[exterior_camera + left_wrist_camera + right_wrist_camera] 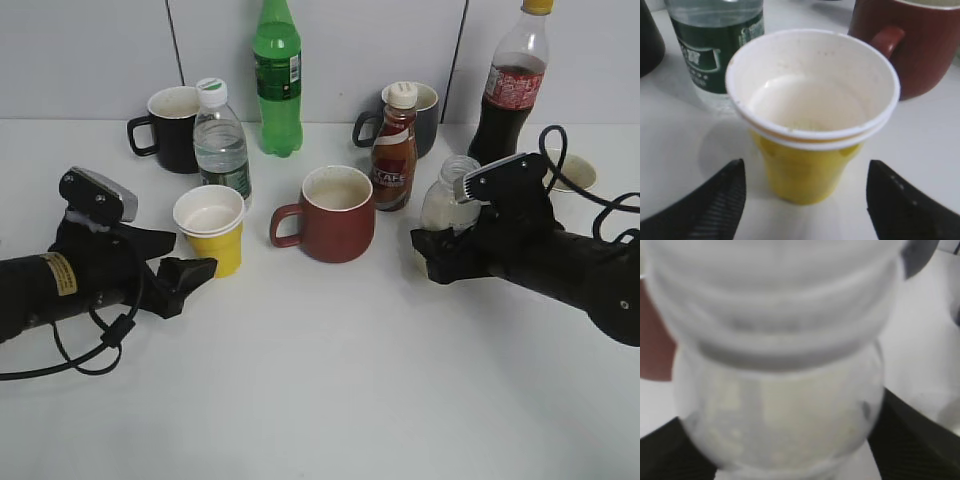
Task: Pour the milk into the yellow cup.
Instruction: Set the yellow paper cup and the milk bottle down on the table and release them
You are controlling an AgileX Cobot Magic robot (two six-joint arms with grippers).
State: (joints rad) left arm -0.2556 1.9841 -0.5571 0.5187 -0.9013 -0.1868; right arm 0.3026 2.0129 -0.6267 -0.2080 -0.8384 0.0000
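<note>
The yellow cup (222, 248) stands upright left of centre, white inside, with a little pale content at its bottom in the left wrist view (805, 170). My left gripper (185, 258) is open just in front of it, one finger to each side, not touching (806, 197). The milk bottle (445, 200), clear with white liquid and no cap, stands on the table at the right. My right gripper (435, 250) is shut on its lower body; both fingers press its sides in the right wrist view (780, 450), where the bottle (780, 405) fills the frame.
A dark-red mug (335, 215) stands between cup and milk. A water bottle (220, 140) is right behind the yellow cup. A coffee bottle (394, 150), green bottle (277, 80), cola bottle (510, 90), black mug (175, 128) and grey mug (425, 115) line the back.
</note>
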